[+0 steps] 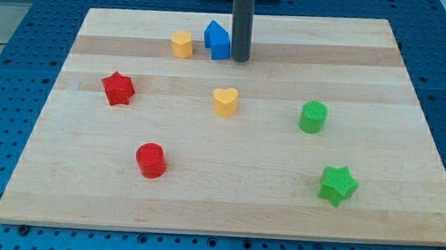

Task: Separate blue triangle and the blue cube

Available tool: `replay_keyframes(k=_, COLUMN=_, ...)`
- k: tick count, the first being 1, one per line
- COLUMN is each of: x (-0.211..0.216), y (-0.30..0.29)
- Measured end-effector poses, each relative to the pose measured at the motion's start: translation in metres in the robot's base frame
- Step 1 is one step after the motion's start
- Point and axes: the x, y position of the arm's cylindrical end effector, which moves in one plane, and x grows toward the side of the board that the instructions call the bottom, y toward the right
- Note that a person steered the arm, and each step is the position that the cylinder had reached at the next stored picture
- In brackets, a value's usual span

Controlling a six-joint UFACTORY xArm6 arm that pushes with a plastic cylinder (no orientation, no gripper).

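No fingers on rig — nothing held; my tip touches right side of blue cube. Blue triangle pressed against cube, top of tabletop — tip seemingly placed to shove them apart.

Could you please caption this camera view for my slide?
My tip rests right of the touching blue blocks near the board's top edge.
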Motion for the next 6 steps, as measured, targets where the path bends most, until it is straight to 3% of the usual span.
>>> replay_keyframes(k=1, x=-0.029, y=0.013)
replay_keyframes(k=2, x=-0.049, y=-0.021)
replay_keyframes(k=4, x=0.012, y=-0.101)
replay_keyframes(k=6, x=0.021, y=-0.025)
